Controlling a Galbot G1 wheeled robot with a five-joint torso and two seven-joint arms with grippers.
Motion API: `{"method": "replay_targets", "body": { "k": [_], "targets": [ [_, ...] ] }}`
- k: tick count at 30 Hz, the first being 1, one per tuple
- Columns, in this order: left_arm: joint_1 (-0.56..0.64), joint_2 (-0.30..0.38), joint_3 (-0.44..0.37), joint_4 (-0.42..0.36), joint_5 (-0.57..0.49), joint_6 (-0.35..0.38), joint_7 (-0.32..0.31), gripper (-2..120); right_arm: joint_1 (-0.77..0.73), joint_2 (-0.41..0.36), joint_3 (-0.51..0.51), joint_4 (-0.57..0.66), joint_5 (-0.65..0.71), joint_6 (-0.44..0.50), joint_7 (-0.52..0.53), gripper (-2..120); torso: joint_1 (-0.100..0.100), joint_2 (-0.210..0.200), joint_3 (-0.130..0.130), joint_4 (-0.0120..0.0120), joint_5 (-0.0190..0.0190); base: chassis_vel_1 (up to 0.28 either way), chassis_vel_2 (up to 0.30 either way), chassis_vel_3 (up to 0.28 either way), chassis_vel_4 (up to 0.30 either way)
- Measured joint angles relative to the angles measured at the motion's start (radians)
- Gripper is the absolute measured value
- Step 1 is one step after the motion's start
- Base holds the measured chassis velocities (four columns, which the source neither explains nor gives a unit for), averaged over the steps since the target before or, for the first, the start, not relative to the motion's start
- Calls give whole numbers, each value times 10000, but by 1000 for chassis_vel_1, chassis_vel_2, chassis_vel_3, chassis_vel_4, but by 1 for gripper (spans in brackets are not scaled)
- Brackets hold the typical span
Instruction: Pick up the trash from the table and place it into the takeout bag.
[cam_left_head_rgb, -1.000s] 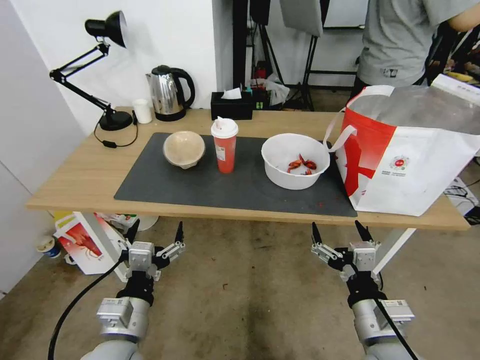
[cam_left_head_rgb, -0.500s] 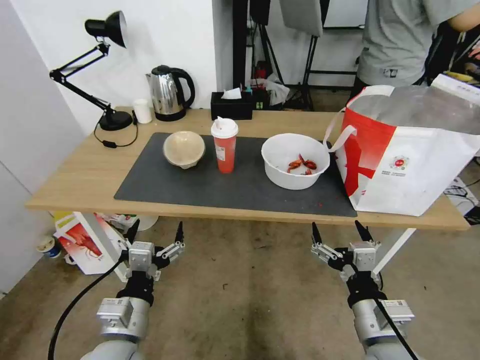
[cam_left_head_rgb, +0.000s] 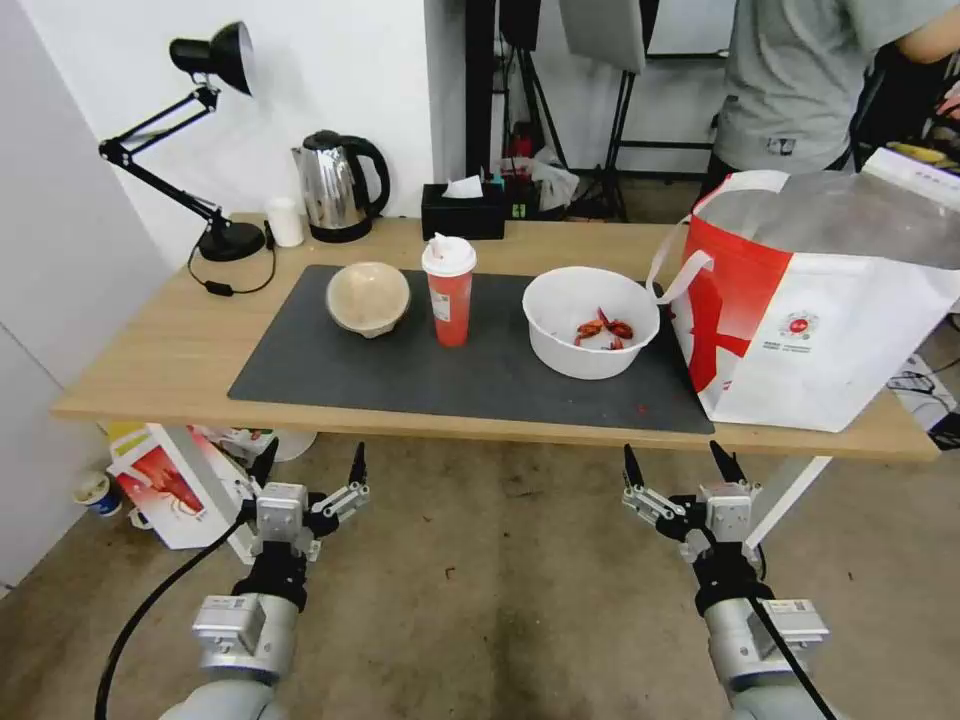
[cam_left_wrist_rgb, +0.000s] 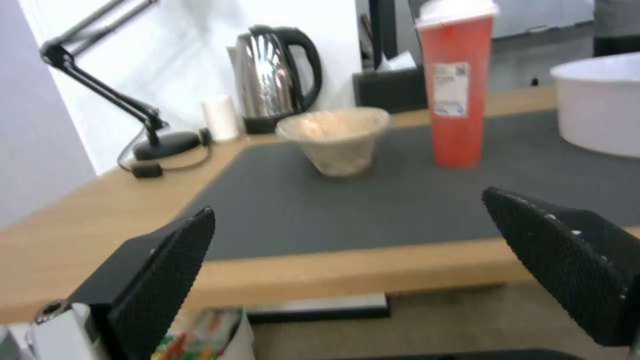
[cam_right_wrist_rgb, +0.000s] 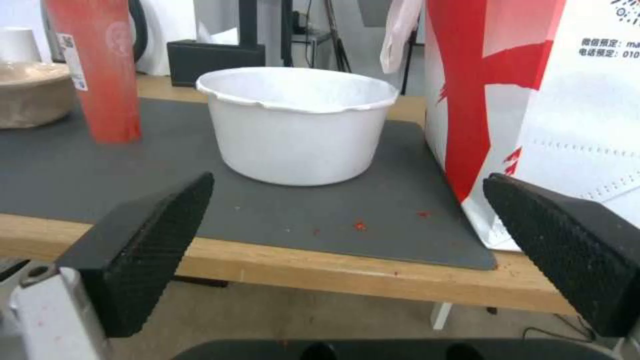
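Three pieces of trash stand in a row on the table's (cam_left_head_rgb: 150, 370) dark grey mat: a beige pulp bowl (cam_left_head_rgb: 368, 297) (cam_left_wrist_rgb: 333, 140) at the left, a tall red cup with a white lid (cam_left_head_rgb: 450, 290) (cam_left_wrist_rgb: 455, 80) in the middle, and a wide white bowl with red crayfish shells (cam_left_head_rgb: 590, 320) (cam_right_wrist_rgb: 297, 125) at the right. The takeout bag (cam_left_head_rgb: 830, 300) (cam_right_wrist_rgb: 533, 100) stands open at the table's right end, close beside the white bowl. My left gripper (cam_left_head_rgb: 310, 468) and right gripper (cam_left_head_rgb: 678, 467) are held open in front of the front edge, a little above table height, holding nothing.
Along the table's back edge are a black desk lamp (cam_left_head_rgb: 190, 140), a small white cup (cam_left_head_rgb: 285, 221), a steel kettle (cam_left_head_rgb: 338, 186) and a black tissue box (cam_left_head_rgb: 463, 211). A smaller crayfish-printed bag (cam_left_head_rgb: 165, 485) sits on the floor under the table's left side. A person stands behind the bag.
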Motion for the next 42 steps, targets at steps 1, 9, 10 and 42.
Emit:
{"method": "replay_targets", "body": {
  "k": [1, 9, 10, 42],
  "targets": [
    [-17, 2, -31, -2, -19, -26, 9, 100, 21, -15, -8, 1, 0, 11, 18, 100, 0, 0, 0, -1, -2, 0, 0, 0, 0],
    [-547, 185, -983, -181, -437, -638, 35, 100, 1802, -1195, -357, 365, 106, 1086, 1284, 100, 1, -1, 2, 2, 0, 0, 0, 0, 0],
    [-833, 310, -1504, -343, -728, -1081, 57, 100, 2377, -1569, -478, 492, 145, 1435, 1697, 100, 2, -1, 2, -1, 0, 0, 0, 0, 0],
    [-2849, 1601, -4362, -1432, -2990, -3396, 1261, 100, 4359, -3477, -2088, 459, 692, 2246, 2661, 100, 0, -1, 0, -1, -1, 0, 0, 0, 0]
  ]
}}
